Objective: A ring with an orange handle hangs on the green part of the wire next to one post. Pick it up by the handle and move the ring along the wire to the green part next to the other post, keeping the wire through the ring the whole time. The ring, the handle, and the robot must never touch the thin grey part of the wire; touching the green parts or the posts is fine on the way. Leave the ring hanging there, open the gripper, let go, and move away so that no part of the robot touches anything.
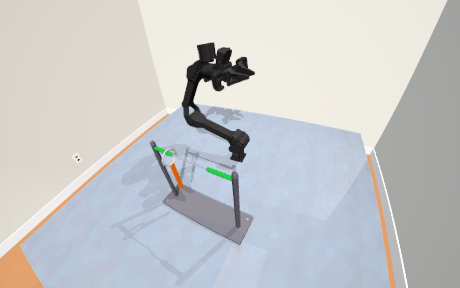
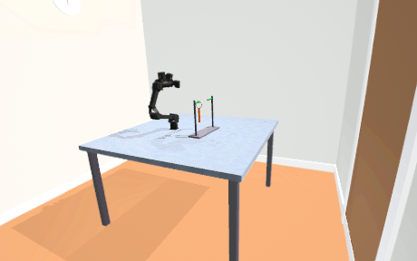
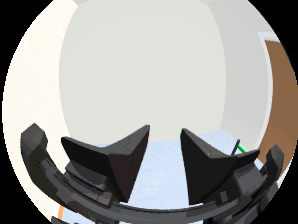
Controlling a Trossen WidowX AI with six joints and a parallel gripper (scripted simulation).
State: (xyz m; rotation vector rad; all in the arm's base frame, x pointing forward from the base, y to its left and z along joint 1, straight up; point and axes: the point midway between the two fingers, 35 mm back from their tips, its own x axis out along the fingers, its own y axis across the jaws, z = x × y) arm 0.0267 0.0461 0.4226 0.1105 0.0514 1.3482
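Observation:
The ring [image 1: 163, 156] [image 2: 198, 109] hangs on the green wire part [image 1: 160, 150] next to the left post [image 1: 166, 172]. Its orange handle [image 1: 176, 176] [image 2: 198, 116] points down towards the grey base [image 1: 210, 216]. The thin grey wire [image 1: 198, 159] runs on to the other green part [image 1: 218, 174] [image 2: 209, 98] by the right post [image 1: 235, 200]. My gripper [image 1: 250, 70] [image 2: 178, 83] [image 3: 165, 130] is high above and behind the stand, far from the handle. Its fingers stand partly apart with nothing between them.
The stand's base [image 2: 205, 131] rests on a pale blue table [image 1: 310, 165] [image 2: 136, 146]. The arm's own base [image 1: 238, 146] [image 2: 173, 122] stands just behind the wire. Walls lie to the left and back.

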